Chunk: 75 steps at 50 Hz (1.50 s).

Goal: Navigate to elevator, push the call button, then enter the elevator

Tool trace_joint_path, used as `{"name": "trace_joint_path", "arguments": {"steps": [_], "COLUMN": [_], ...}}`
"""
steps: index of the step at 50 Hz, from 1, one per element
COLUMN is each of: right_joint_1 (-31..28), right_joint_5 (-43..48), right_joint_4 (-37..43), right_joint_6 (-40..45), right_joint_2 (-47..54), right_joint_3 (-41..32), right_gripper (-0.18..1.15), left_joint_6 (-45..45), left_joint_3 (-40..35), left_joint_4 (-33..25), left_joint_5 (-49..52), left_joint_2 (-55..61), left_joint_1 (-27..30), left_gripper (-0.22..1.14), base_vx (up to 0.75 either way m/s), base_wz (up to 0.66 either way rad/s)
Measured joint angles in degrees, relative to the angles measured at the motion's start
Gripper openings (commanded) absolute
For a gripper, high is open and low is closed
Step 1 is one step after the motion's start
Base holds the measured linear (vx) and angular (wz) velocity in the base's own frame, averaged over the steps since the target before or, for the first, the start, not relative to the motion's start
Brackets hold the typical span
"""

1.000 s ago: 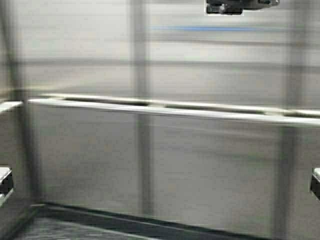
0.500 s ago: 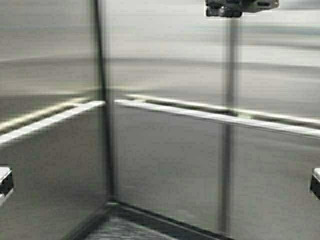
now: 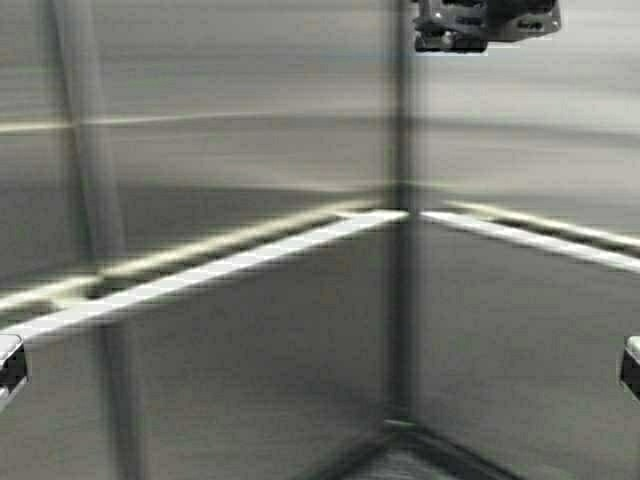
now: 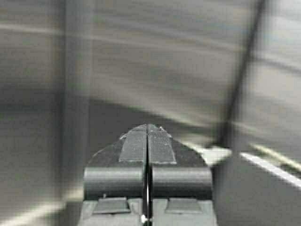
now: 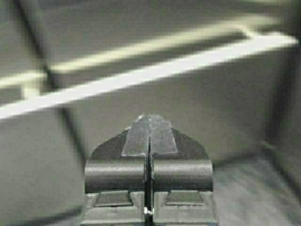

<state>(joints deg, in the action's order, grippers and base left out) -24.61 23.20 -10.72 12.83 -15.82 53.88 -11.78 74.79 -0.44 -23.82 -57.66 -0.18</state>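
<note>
Both the left pincer (image 4: 147, 136) and the right pincer (image 5: 149, 127) are held pressed together and empty, tucked back from the elevator (image 3: 250, 150) handrail (image 5: 155, 70) ahead, presumably because only driving is required.

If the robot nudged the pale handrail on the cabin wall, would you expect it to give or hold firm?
The handrail would likely hold firm: it runs as a straight bar along the steel wall panel, seemingly bracket-mounted. Its smooth, shiny face probably makes it slippery. Both the left pincer and right pincer are shut, so only pushing is likely.
</note>
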Motion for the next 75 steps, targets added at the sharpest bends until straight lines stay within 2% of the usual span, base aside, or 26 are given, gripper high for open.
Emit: {"name": "trace_joint_path", "arguments": {"steps": [11,36,46,55,75], "right_joint_1": [-3.1,-3.1,-2.4,1.0,1.1], "right_joint_5": [0.0,0.0,0.0,0.1,0.3], "right_joint_4": [-0.1,-0.1,-0.1,-0.1,0.1], "right_joint_6": [-0.7,-0.3,-0.5,-0.5,0.0], "right_joint_2": [-0.2,1.1,1.1,0.4,2.4], "right_joint_3": [0.0,-2.8,-2.9,-2.5,-1.5], "right_gripper": [0.06,0.06,0.06,0.06,0.06], "left_joint_6": [0.1,-0.1,0.2,0.2,-0.4], "left_joint_3": [0.1,0.1,0.1,-1.0,0.3], "left_joint_4": [0.0,-0.1,-0.1,0.0,-0.1], "left_joint_5": [0.3,0.3,0.2,-0.1,0.1], "left_joint_2": [0.0,0.1,1.0,1.8,-0.1], "left_joint_1": [-0.5,-0.5,-0.5,-0.5,-0.6], "left_gripper": [0.02,0.02,0.02,0.02,0.02], "base_vx": [0.08,0.04,0.04,0.06,0.05], "base_wz": [0.85,0.62,0.46,0.52,0.47]}}
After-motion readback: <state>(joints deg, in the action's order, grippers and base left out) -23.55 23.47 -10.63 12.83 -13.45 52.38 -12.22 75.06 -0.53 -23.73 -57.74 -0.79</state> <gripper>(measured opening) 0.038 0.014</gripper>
